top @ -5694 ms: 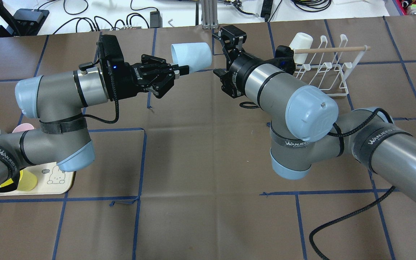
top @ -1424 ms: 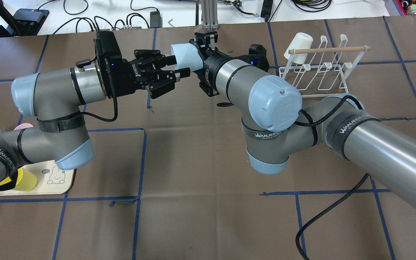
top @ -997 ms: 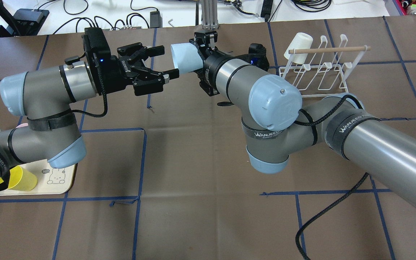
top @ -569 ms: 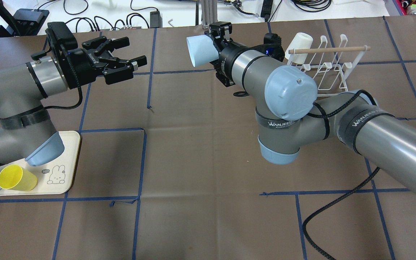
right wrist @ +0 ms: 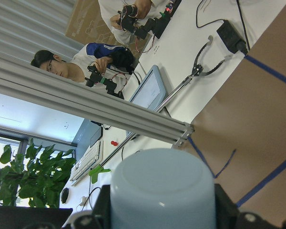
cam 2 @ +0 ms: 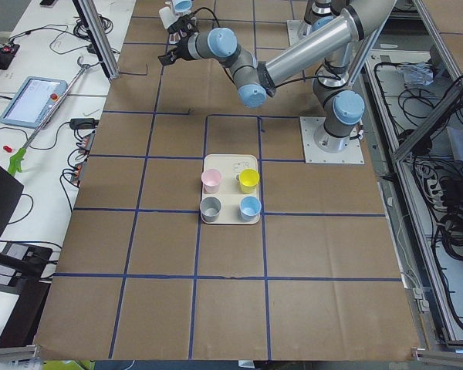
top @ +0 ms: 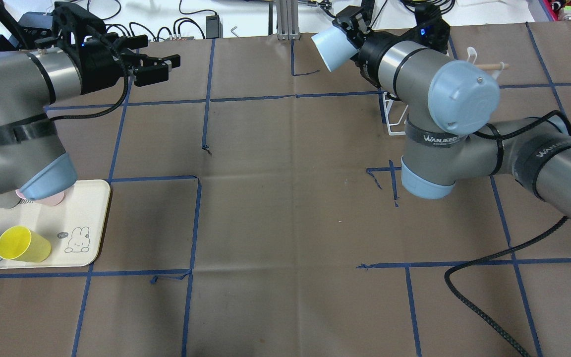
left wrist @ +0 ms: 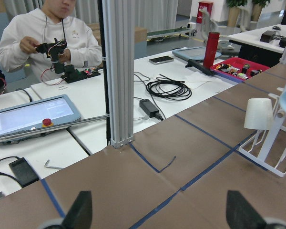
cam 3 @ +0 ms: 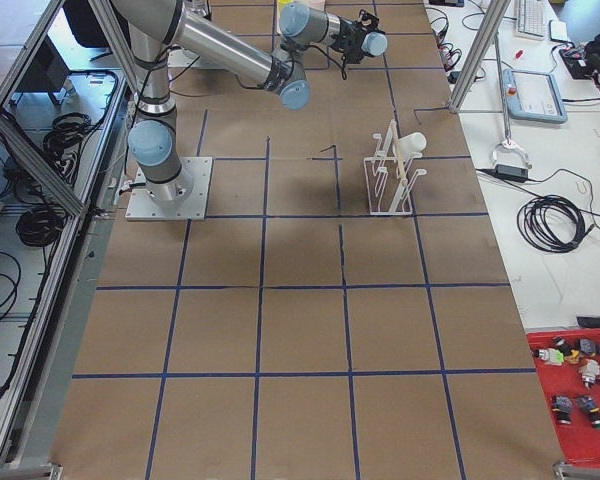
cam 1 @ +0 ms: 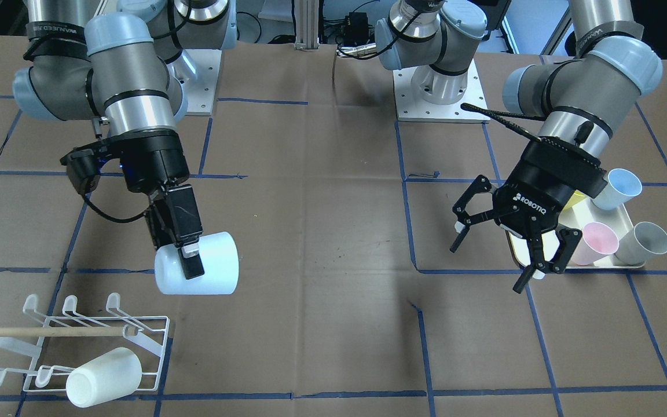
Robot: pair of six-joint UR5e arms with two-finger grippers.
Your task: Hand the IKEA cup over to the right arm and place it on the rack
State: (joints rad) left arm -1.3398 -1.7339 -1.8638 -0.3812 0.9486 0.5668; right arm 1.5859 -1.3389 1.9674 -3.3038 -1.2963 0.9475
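near left: cream tray (top: pixel 92 218), not needed | far left: left gripper (cam 1: pixel 484 269) splayed wide, empty | far centre: right gripper (cam 1: pixel 190 263) clamped on pale blue cup (cam 1: pixel 217 266), held sideways | far right: rack (cam 1: pixel 107 317), white cup (cam 1: pixel 102 376) on it; I aim mouth-down at a free prong, slowly

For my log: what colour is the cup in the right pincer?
Pale blue cup, gripped by the right pincer; clearest in the exterior front-facing view.
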